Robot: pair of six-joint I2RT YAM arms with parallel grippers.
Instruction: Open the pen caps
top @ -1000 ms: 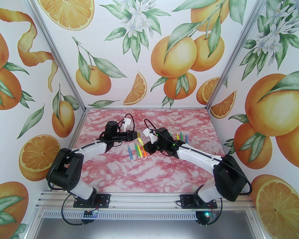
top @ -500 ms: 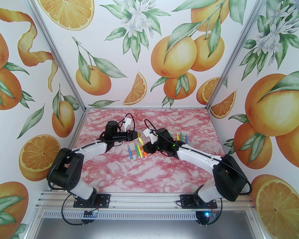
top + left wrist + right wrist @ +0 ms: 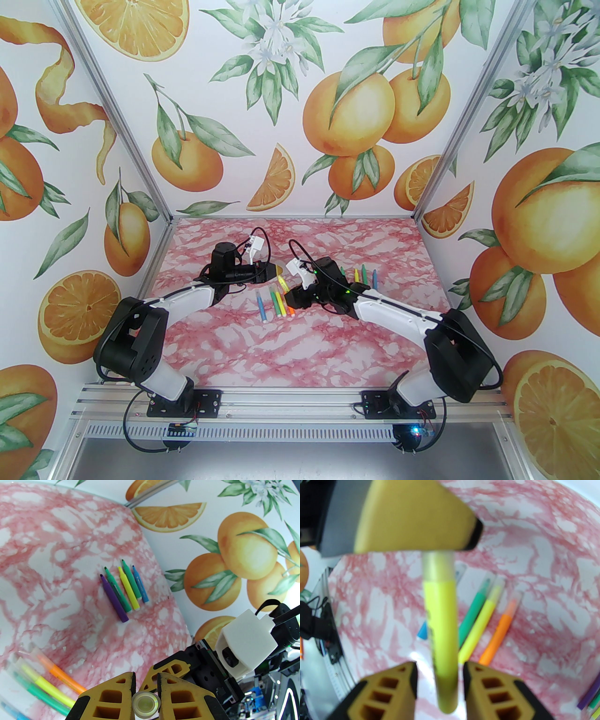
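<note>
Seen from the top external camera, the two arms are meeting over the pink marbled table point(image 3: 290, 356), the left gripper point(image 3: 276, 270) and right gripper point(image 3: 292, 296) lining up tip to tip along a yellow pen point(image 3: 283, 284). A row of capped pens point(image 3: 274, 302) is lying just in front of them, and a group of uncapped pens point(image 3: 364, 274) is lying behind the right arm. In the left wrist view, the left fingers are pinching tight on the pen's translucent cap point(image 3: 145, 705), seen end on. The uncapped purple, green, yellow, green and blue pens are lying side by side farther off, near the wall, and the capped orange, yellow, green and blue ones are lying at lower left. In the right wrist view, the right fingers are standing slightly apart on either side of the yellow barrel, with a gap showing on each side. The barrel is hanging from its cap in the left gripper's hold, above the capped pens.
</note>
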